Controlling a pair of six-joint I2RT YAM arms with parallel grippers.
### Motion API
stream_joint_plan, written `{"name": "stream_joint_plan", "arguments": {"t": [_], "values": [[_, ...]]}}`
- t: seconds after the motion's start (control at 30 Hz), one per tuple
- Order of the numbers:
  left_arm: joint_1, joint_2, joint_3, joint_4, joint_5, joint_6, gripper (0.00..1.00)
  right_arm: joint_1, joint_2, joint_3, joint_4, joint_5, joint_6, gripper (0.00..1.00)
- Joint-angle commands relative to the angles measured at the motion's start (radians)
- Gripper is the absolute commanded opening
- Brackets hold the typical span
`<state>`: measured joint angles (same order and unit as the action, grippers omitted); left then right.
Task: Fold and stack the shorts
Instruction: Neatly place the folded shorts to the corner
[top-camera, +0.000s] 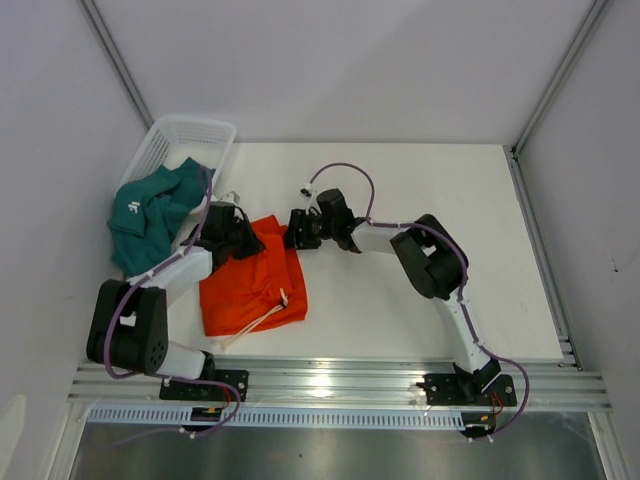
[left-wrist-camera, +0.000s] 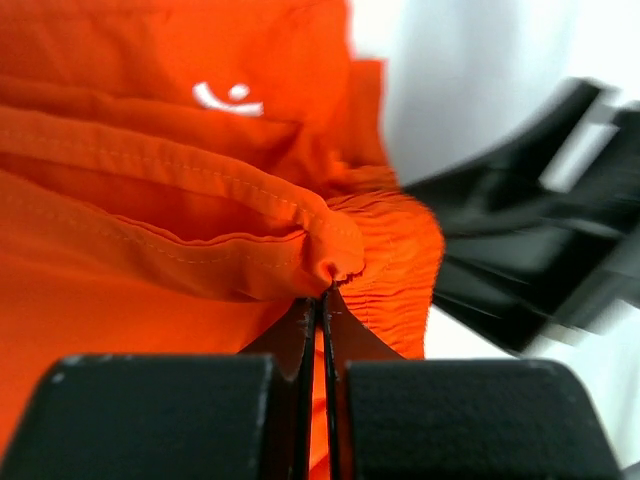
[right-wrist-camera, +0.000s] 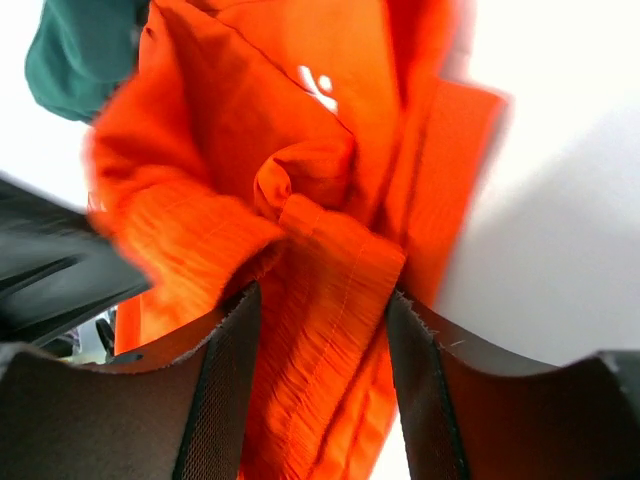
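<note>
Table: white top (top-camera: 430, 190), rectangular, plain.
Basket: white plastic mesh (top-camera: 195, 135), at the table's far left corner, tilted.
Rail: silver aluminium profile (top-camera: 340, 378) along the table's near edge.
Slotted strip: white (top-camera: 300, 415), just outside the rail, parallel to it.
Walls: pale grey panels (top-camera: 330, 60) beyond the far, left and right edges.

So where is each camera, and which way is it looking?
Top camera: up high behind the robot, looking down at the table, orange shorts, teal shorts and basket; left arm and right arm show whole.
Left wrist camera: on the left arm, looking along the left claw, shut on an orange fold; its fingers show.
Right wrist camera: on the right arm, looking along the right claw, open around the orange waistband; its fingers show.
Shared: both wrist views see the orange shorts and the other claw, blurry.
</note>
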<state>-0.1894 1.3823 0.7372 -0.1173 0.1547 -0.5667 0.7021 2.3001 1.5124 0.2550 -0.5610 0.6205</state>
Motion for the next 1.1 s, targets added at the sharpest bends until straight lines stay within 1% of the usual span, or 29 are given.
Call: {"name": "stream_joint_plan", "arguments": {"t": [0.0, 0.17, 0.23, 0.3, 0.43, 0.57, 0.6, 0.63, 0.67, 0.7, 0.77, 0.8, 0.87, 0.97, 1.07], "values": [[-0.007, 0.076, 0.039, 0.05, -0.001, -0.016, 0.0, -0.01, -0.119, -0.049, 0.02, 0.075, 0.002, 0.56], [-0.007, 0.17, 0.062, 0.105, 0.006, -0.022, 0.0, -0.018, -0.241, -0.151, 0.056, 0.212, 0.01, 0.57], [-0.007, 0.182, 0.068, 0.111, 0.016, -0.019, 0.0, -0.019, -0.28, -0.214, 0.098, 0.231, 0.015, 0.56], [-0.01, 0.187, 0.071, 0.146, 0.028, -0.018, 0.0, -0.023, -0.289, -0.242, 0.115, 0.202, 0.016, 0.53], [-0.013, 0.159, 0.065, 0.165, 0.049, -0.024, 0.0, -0.018, -0.272, -0.236, 0.119, 0.13, 0.03, 0.46], [-0.016, 0.101, 0.054, 0.159, 0.062, -0.029, 0.01, -0.016, -0.26, -0.25, 0.15, 0.109, 0.048, 0.43], [-0.016, 0.095, 0.065, 0.148, 0.06, -0.025, 0.15, -0.012, -0.26, -0.253, 0.162, 0.104, 0.05, 0.42], [-0.016, 0.089, 0.073, 0.125, 0.056, -0.022, 0.24, -0.01, -0.26, -0.253, 0.162, 0.096, 0.053, 0.39], [-0.016, 0.084, 0.074, 0.125, 0.048, -0.021, 0.39, -0.009, -0.258, -0.251, 0.162, 0.093, 0.053, 0.37], [-0.016, 0.068, 0.077, 0.096, 0.045, -0.021, 0.46, -0.001, -0.258, -0.251, 0.168, 0.089, 0.054, 0.32], [-0.016, 0.048, 0.088, 0.068, 0.042, -0.022, 0.57, 0.002, -0.257, -0.25, 0.171, 0.07, 0.059, 0.27], [-0.016, 0.035, 0.096, 0.053, 0.042, -0.022, 0.59, 0.007, -0.254, -0.248, 0.174, 0.058, 0.062, 0.24], [-0.015, 0.006, 0.137, -0.005, 0.033, -0.022, 0.62, 0.01, -0.254, -0.248, 0.181, 0.046, 0.07, 0.22], [-0.013, -0.011, 0.218, -0.089, 0.022, -0.015, 0.63, 0.022, -0.263, -0.251, 0.185, 0.023, 0.079, 0.2], [-0.002, -0.005, 0.257, -0.117, 0.029, -0.015, 0.63, 0.043, -0.287, -0.264, 0.19, 0.001, 0.09, 0.18]]}}
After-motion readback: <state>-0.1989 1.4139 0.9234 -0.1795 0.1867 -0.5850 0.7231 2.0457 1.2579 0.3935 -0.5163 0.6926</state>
